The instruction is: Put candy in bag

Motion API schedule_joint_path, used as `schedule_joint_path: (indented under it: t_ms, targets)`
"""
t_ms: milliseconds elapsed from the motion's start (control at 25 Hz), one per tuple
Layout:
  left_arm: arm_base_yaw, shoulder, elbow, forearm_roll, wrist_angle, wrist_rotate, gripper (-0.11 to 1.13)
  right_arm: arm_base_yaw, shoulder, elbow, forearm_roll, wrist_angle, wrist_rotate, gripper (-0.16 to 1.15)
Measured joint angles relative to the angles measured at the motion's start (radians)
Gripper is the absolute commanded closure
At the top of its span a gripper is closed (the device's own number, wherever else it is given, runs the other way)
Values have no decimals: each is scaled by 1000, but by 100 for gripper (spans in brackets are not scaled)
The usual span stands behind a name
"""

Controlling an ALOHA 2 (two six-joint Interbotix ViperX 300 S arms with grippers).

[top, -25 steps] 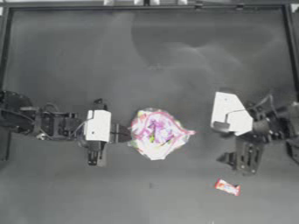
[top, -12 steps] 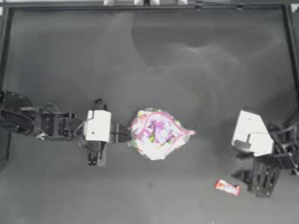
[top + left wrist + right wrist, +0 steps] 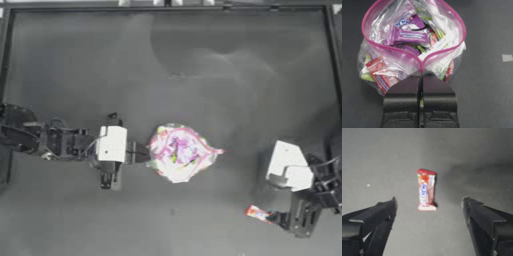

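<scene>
Candy (image 3: 257,213) lies flat on the dark surface (image 3: 200,65) in the near right part of the scene, a small oblong sweet in a red-orange wrapper with whitish ends. In my right wrist view the candy (image 3: 426,190) sits on the surface ahead of the right gripper (image 3: 429,205), lined up with the gap, its long axis pointing away from the camera; neither finger touches it. I have the right gripper (image 3: 284,218) just beside the candy on its right side, with the fingers (image 3: 382,214) spread wide apart.

Near the middle of the surface is the bag (image 3: 179,152), a clear plastic zip bag with a pink-red strip along its mouth and mixed colourful sweets showing through. The candy and the bag are well apart. My left gripper (image 3: 141,152) reaches in from the left and meets the bag's left edge. In the left wrist view its fingers (image 3: 439,93) are pressed together on the near lip of the bag (image 3: 413,40), where the pink strip comes to a point, and the mouth stands open in a wide loop beyond them. Purple, red and green wrapped sweets (image 3: 405,36) fill the inside.
</scene>
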Motion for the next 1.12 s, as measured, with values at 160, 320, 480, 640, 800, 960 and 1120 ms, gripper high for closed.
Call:
schedule_joint_path:
  t_ms: [160, 320, 480, 640, 800, 960, 1120]
  targets:
    - [2, 0, 0, 0, 0, 0, 98, 11, 48, -8, 0, 2, 2, -4]
    - [2, 0, 0, 0, 0, 0, 98, 15, 86, -25, -2, 3, 2, -4]
    - [2, 0, 0, 0, 0, 0, 98, 25, 146, -48, -9, 5, 2, -4]
    - [2, 0, 0, 0, 0, 0, 98, 28, 178, -64, -9, 5, 3, -4]
    - [2, 0, 0, 0, 3, 0, 98, 29, 215, -80, -9, 5, 3, -4]
    - [2, 0, 0, 0, 3, 0, 98, 34, 247, -87, -8, 3, 6, -4]
    - [2, 2, 0, 0, 3, 0, 98, 35, 265, -91, -8, 3, 8, -4]
